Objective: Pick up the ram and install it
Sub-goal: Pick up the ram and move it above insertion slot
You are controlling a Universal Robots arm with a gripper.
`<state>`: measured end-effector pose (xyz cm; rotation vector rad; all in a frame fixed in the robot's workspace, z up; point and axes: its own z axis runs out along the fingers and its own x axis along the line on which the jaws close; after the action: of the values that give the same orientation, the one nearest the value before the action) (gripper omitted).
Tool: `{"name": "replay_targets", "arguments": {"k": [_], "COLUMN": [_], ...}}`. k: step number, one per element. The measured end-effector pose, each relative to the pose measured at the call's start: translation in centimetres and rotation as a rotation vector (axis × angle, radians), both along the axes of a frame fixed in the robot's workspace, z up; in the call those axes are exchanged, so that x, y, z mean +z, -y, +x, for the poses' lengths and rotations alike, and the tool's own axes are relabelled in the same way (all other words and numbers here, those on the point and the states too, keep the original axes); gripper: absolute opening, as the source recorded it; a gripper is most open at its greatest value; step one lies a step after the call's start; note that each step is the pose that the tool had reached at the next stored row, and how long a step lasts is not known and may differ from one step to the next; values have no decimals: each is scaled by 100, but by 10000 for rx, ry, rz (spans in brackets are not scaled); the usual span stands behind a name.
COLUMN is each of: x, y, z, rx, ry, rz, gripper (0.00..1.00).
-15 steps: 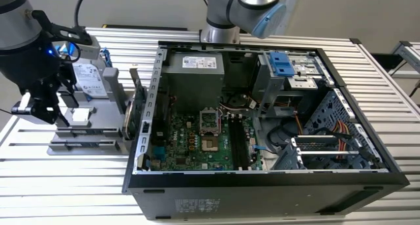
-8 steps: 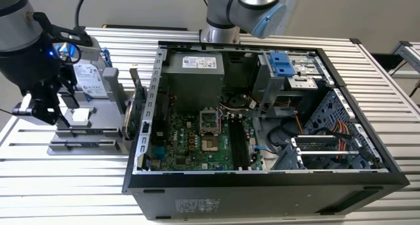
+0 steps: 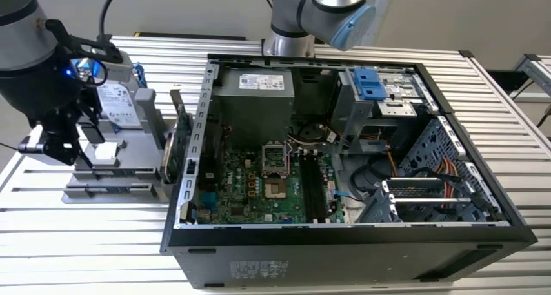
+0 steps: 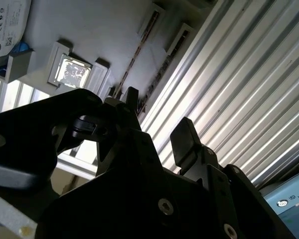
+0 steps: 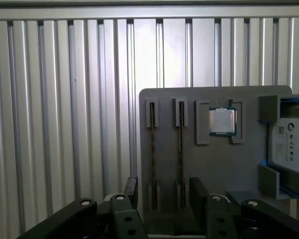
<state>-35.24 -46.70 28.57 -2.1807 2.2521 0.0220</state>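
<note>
Two ram sticks [image 5: 153, 154] [image 5: 180, 154] stand on edge in parallel slots of a grey holder plate [image 5: 164, 107]; I see them as thin dark lines from above. In the second wrist view the ram [image 4: 133, 59] shows as thin brown lines beyond the fingers. My gripper [image 5: 164, 196] [image 4: 159, 122] hangs open above the near ends of the sticks, one finger to either side of the pair, touching neither. In the exterior view the gripper [image 3: 73, 150] hovers over the holder at the exterior view's left.
On the holder plate a silver CPU [image 5: 223, 121] sits beside the sticks, then a hard drive [image 5: 289, 144] with blue rails. The open computer case [image 3: 344, 146] lies on the ribbed metal table [image 5: 65, 124], its motherboard memory slots [image 3: 311, 185] exposed. A card [image 3: 182, 146] stands at the holder's edge.
</note>
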Motion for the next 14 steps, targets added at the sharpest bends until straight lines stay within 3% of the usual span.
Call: {"name": "replay_targets", "arguments": {"k": [14], "x": [-65], "y": [0], "z": [0], "rx": [0], "ry": [-1], "rz": [0], "gripper": [100]}}
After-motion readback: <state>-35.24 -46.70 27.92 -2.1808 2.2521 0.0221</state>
